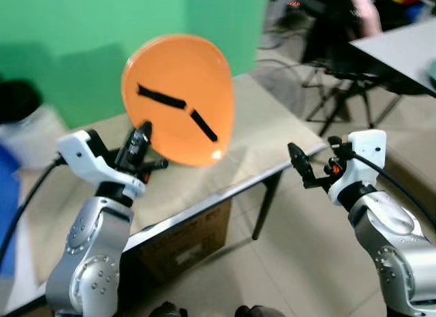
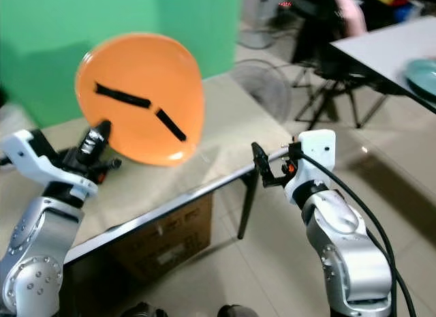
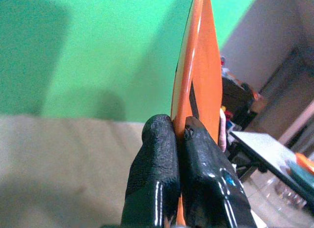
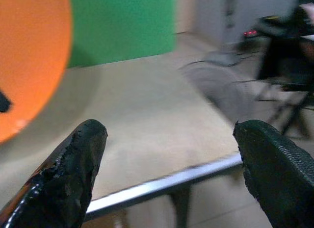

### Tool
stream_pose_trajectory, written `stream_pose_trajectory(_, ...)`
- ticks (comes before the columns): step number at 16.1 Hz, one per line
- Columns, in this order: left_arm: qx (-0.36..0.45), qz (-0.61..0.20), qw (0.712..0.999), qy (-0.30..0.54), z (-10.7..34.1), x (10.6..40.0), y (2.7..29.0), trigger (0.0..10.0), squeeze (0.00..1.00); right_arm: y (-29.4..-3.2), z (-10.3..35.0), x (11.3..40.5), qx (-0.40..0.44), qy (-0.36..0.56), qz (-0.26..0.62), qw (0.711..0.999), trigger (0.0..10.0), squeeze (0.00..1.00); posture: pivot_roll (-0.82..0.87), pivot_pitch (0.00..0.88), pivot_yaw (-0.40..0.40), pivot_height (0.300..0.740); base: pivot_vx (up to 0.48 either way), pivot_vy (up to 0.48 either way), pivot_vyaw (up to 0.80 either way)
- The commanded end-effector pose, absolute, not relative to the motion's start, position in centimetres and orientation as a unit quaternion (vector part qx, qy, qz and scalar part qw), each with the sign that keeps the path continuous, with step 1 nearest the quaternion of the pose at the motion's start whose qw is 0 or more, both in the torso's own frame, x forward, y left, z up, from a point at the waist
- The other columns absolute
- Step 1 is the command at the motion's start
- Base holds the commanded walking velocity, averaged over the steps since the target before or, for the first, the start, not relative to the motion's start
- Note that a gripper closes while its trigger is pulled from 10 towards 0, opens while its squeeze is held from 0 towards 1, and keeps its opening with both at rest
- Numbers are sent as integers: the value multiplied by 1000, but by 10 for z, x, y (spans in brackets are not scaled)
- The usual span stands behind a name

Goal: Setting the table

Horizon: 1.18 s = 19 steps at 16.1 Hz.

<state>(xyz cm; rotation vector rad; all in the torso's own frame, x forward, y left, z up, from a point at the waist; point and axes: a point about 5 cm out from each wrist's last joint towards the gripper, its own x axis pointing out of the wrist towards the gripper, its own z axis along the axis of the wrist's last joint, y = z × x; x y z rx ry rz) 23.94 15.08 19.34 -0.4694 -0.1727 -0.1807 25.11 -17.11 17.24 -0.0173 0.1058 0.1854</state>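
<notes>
While the left gripper (image 1: 142, 136) pinches the orange plate (image 1: 178, 99) upright above the beige table (image 1: 272, 129), its fingers clamp the rim. Off the table's edge, the right gripper (image 4: 169, 174) hangs spread wide, holding nothing.

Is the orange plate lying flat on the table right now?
No, the orange plate is held up on edge above the table, its rim pinched by the left gripper.

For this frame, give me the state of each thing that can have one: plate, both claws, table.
Plate: held upright on edge above the table, two black strips on its face.
Left claw: shut on the plate's lower rim, fingers pinching it from both sides.
Right claw: open, holding nothing, off the table's near edge.
Table: standing, the visible top bare under the plate.
</notes>
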Motion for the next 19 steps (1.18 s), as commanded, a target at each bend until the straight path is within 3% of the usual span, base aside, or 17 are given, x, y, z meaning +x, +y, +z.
stream_pose_trajectory(1,-222,-117,961,-119,210,236,127,10000,0,-169,176,248,-26,37,83,995,10000,0,-87,2,24,740,0,0,-800)
stream_pose_trajectory(4,-137,-119,977,-109,205,235,118,10000,0,-166,172,249,-32,38,76,996,10000,0,-78,0,17,740,0,0,-800)
stream_pose_trajectory(8,-119,-121,975,-142,211,232,118,10000,0,-166,172,252,-36,29,62,997,10000,0,-77,0,12,740,0,0,-800)
stream_pose_trajectory(19,-91,-93,981,-142,202,235,124,10000,0,-167,171,252,-38,26,57,997,10000,0,-88,0,8,740,310,0,-800)
